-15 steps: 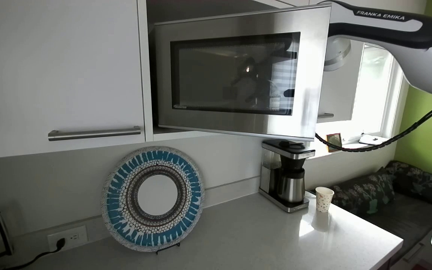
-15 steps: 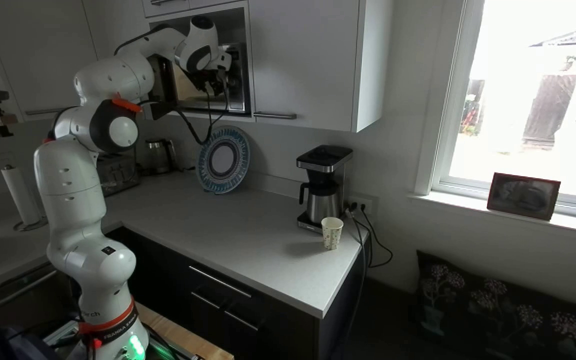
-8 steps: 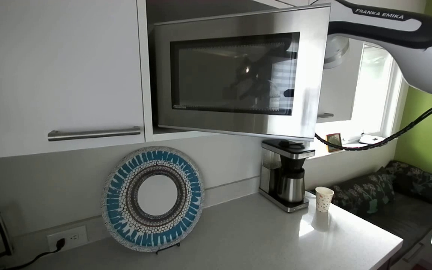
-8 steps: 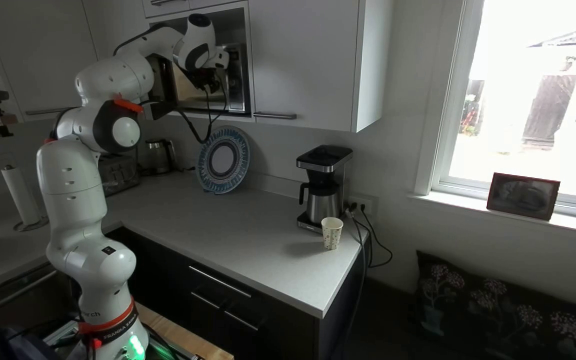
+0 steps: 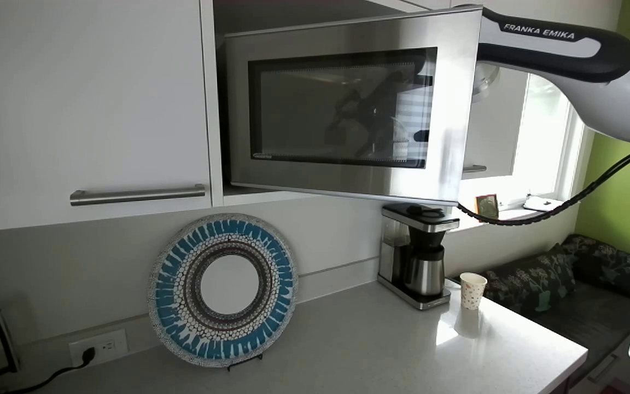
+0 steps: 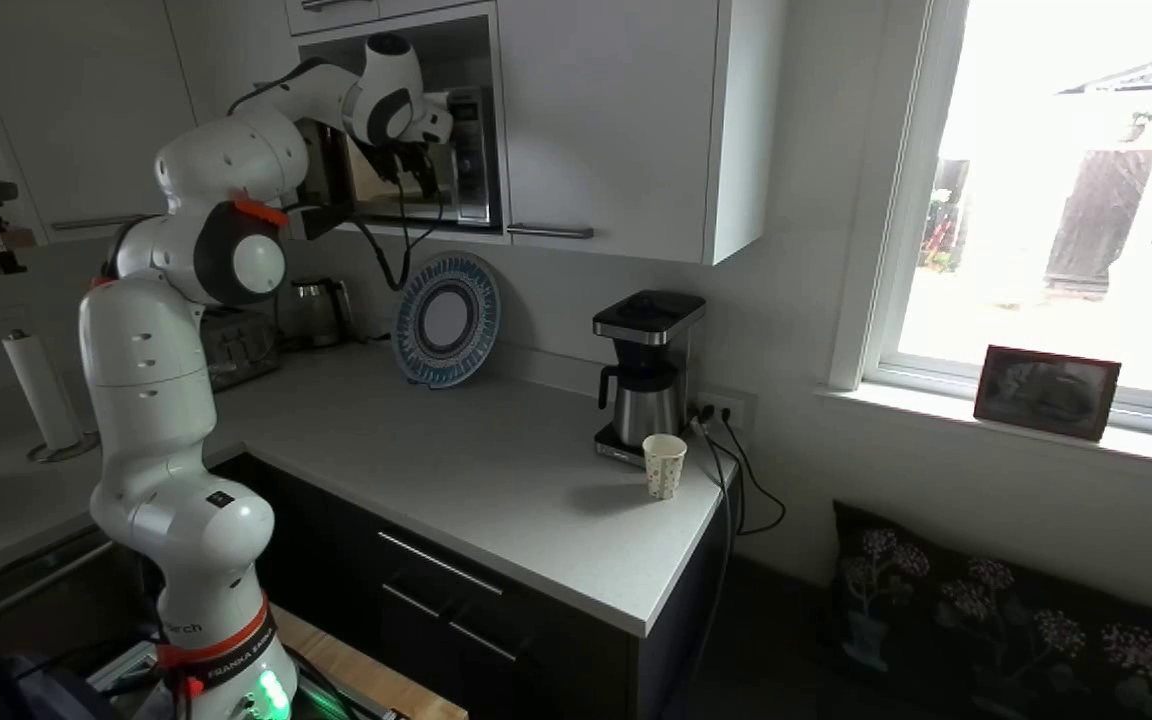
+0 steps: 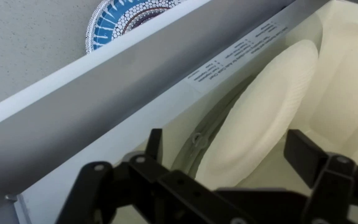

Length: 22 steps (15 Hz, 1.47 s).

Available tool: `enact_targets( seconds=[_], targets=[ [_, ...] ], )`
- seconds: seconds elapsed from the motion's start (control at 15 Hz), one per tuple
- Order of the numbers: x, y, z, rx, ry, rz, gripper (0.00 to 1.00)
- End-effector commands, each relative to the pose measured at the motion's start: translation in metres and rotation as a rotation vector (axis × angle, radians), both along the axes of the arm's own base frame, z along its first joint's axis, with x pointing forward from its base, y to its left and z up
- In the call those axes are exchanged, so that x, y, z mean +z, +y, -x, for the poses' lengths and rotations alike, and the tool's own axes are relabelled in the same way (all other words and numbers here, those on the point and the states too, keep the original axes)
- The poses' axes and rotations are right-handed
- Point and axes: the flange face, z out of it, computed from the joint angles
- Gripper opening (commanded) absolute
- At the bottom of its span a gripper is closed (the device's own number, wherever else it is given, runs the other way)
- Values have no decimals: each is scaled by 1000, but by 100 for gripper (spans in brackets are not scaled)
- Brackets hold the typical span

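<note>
My gripper [image 7: 225, 140] is open in the wrist view. Its two dark fingers stand wide apart with nothing held. Beyond and between them, a white plate with a ridged rim [image 7: 256, 109] stands tilted inside the pale microwave cavity [image 7: 346, 74]. A clear glass dish or turntable [image 7: 194, 149] lies partly under the plate. I cannot tell whether a finger touches the plate. In an exterior view the gripper [image 6: 410, 172] shows dark and small before the microwave [image 6: 476, 150]. The microwave door [image 5: 348, 41] stands open in an exterior view and hides the gripper there.
A blue patterned round plate [image 5: 173, 279] stands on the counter [image 5: 348, 345] below the microwave. A coffee maker [image 6: 648, 312] and a paper cup [image 6: 664, 468] stand near the counter's end. A cabinet [image 6: 606, 120] adjoins the microwave. A cable [image 6: 391, 270] hangs from the arm.
In the exterior views my hand and forearm have shifted a little to the left and ended slightly lower. The microwave door and the counter things have not moved.
</note>
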Motion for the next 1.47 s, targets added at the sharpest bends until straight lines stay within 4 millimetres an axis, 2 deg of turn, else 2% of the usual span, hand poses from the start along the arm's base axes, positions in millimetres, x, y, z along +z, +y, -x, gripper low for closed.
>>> enact_targets(
  seconds=[0.0,0.13,0.27,0.4,0.8,0.93,1.2,1.33,1.4],
  targets=[
    [-20,10,-27,-26,28,1,100],
    [-22,10,-28,-38,41,0,99],
    [-23,10,-29,-48,52,-4,89],
    [-24,9,-29,-53,60,-7,62],
    [-25,8,-27,-60,80,-14,14],
    [-27,7,-27,-58,92,-14,1],
    [-29,7,-27,-56,104,-17,0],
    [-24,6,-27,-64,74,-26,0],
    [-21,6,-27,-71,53,-21,24]
  ],
)
